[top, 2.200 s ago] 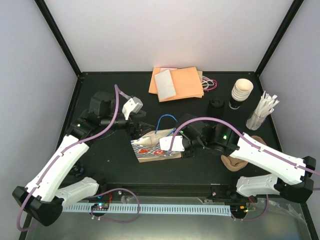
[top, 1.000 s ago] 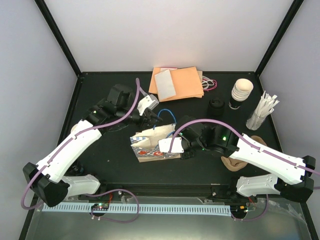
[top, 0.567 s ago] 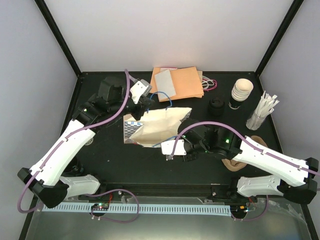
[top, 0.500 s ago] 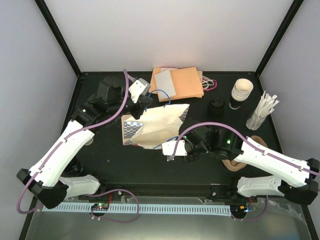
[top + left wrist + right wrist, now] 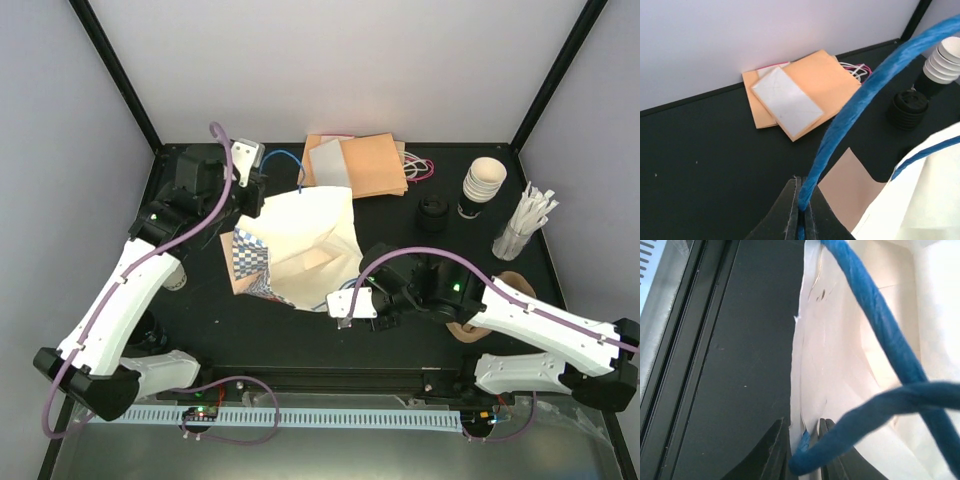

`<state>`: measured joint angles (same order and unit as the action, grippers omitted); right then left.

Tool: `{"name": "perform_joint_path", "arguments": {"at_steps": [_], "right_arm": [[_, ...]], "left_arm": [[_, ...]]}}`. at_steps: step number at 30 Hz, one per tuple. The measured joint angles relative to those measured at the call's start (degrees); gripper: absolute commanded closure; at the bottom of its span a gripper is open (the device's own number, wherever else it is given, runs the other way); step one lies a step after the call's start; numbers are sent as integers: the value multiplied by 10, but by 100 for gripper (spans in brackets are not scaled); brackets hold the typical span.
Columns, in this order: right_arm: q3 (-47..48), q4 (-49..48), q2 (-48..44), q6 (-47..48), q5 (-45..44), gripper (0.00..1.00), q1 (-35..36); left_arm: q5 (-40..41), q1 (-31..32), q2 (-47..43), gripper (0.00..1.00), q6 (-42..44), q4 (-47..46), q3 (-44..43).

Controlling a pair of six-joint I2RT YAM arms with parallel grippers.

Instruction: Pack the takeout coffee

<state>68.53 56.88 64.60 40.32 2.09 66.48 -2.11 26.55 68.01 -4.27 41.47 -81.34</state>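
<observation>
A white paper bag (image 5: 300,240) with a blue-checked side stands between the arms, its mouth pulled open. My left gripper (image 5: 262,180) is at its far-left corner, shut on a blue rope handle (image 5: 860,100) that arches loosely from the closed jaws (image 5: 801,187). My right gripper (image 5: 343,308) is at the bag's near rim; its jaws (image 5: 802,427) are part open around the paper wall (image 5: 840,355) where the other blue handle (image 5: 880,335) is fixed. A stack of black cup lids stands to the right of the bag, apart from both grippers, and also shows in the left wrist view (image 5: 909,108).
A stack of cream cups (image 5: 482,183) stands right of the lids. A holder of white sticks (image 5: 525,225) is at the far right. Orange flat packets with a white card (image 5: 355,165) lie against the back wall. A brown pulp carrier (image 5: 478,322) lies partly under the right arm.
The left gripper has pulled the handle back and left. The bag has gone from standing nearly closed to standing wide open. The right gripper has stayed at the bag's near rim.
</observation>
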Motion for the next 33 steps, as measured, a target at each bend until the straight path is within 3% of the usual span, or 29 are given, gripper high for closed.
{"name": "perform_joint_path", "arguments": {"at_steps": [5, 12, 16, 20, 23, 25, 33], "right_arm": [[-7, 0, -5, -5, 2, 71, 0], [-12, -24, -8, -35, 5, 55, 0], [-24, -58, -12, -47, 13, 52, 0], [-36, -89, -12, -59, 12, 42, 0], [-37, -108, -13, -68, 9, 25, 0], [-38, -125, -19, -73, 4, 2, 0], [-70, -200, -104, -86, -23, 0, 0]], "left_arm": [[-20, -15, -2, 99, 2, 0, -3], [-226, -8, -60, 98, 35, -73, 65], [-295, -4, -113, 98, 39, -113, 113], [-351, -2, -146, 99, 44, -141, 140], [-378, -2, -162, 98, 53, -149, 162], [-387, -2, -164, 98, 61, -144, 173], [-390, -2, -173, 98, 84, -120, 193]]}}
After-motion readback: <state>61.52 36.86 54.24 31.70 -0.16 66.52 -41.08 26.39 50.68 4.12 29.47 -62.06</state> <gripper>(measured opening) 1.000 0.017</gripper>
